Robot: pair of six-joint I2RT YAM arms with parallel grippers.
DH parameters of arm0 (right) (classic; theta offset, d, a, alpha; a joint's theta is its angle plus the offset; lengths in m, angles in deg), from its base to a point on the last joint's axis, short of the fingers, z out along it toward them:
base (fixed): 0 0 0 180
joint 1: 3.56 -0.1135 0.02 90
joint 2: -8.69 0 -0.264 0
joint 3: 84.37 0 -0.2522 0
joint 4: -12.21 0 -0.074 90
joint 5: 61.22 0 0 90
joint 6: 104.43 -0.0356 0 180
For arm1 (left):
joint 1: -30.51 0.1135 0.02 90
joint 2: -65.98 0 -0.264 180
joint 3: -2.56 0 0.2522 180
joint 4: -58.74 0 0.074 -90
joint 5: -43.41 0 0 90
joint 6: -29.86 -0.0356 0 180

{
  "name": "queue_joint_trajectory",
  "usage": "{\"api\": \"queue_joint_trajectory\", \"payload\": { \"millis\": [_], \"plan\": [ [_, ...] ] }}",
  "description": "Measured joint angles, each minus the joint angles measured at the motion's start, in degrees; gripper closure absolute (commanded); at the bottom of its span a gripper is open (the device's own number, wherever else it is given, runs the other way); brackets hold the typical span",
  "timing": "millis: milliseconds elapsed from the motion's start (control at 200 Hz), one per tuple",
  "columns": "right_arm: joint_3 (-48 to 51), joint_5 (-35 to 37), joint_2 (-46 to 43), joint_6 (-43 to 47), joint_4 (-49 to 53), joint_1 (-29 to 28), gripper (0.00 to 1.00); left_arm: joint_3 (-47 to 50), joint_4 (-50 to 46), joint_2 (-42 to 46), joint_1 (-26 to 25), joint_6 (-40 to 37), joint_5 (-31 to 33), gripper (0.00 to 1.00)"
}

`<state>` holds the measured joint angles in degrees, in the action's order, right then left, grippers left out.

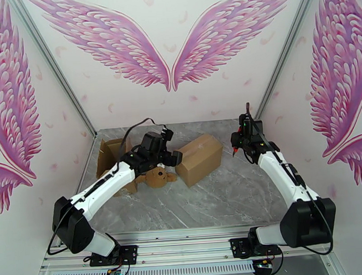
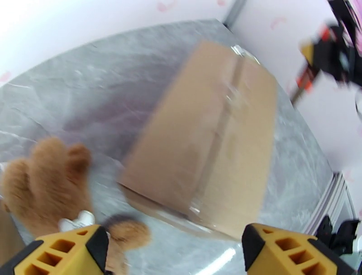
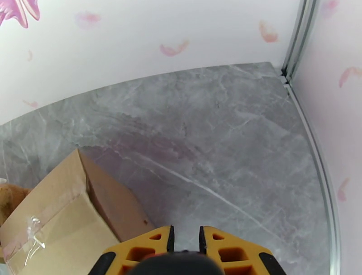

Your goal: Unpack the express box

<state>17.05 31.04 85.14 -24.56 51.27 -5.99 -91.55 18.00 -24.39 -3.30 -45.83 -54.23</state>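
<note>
An opened cardboard express box (image 1: pixel 110 154) stands at the left of the table with its flaps up. A brown teddy bear (image 1: pixel 157 177) (image 2: pixel 43 187) lies on the table just right of it. My left gripper (image 1: pixel 176 158) (image 2: pixel 176 258) hovers open above the bear's right side, with nothing between its yellow fingers (image 2: pixel 68 253). A second cardboard box (image 1: pixel 200 159) (image 2: pixel 212 135) (image 3: pixel 63 217), taped shut, lies right of the bear. My right gripper (image 1: pixel 237 147) (image 3: pixel 185 239) hangs right of that box, its fingers nearly together on a thin red-tipped tool (image 2: pixel 302 83).
The grey marble table (image 1: pixel 224 192) is walled on three sides by pink-winged panels, with metal corner posts (image 1: pixel 275 69) at the back. The left arm (image 1: pixel 105 185) stretches across the front of the opened box.
</note>
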Motion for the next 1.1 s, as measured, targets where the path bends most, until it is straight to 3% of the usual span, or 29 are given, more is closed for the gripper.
{"api": "queue_joint_trajectory", "payload": {
  "millis": [145,400,685,1104],
  "plan": [
    [6.84,-0.22,-3.78,-1.92,0.35,-3.82,1.00,-6.95,0.13,-8.15,2.95,0.02,-3.45,0.18],
    [8.68,-0.28,-2.78,-3.91,-0.37,-11.02,1.00,-13.35,-2.80,-19.63,-0.07,-0.22,-8.22,0.19],
    [1.92,2.23,5.49,-3.74,-1.40,-12.63,1.00,-11.93,-2.69,-18.99,-3.17,-0.11,-9.53,0.19],
    [-4.07,0.26,11.45,0.09,-3.50,-11.93,1.00,-9.25,-4.57,-16.04,-13.29,1.62,-8.72,0.19]
  ]
}}
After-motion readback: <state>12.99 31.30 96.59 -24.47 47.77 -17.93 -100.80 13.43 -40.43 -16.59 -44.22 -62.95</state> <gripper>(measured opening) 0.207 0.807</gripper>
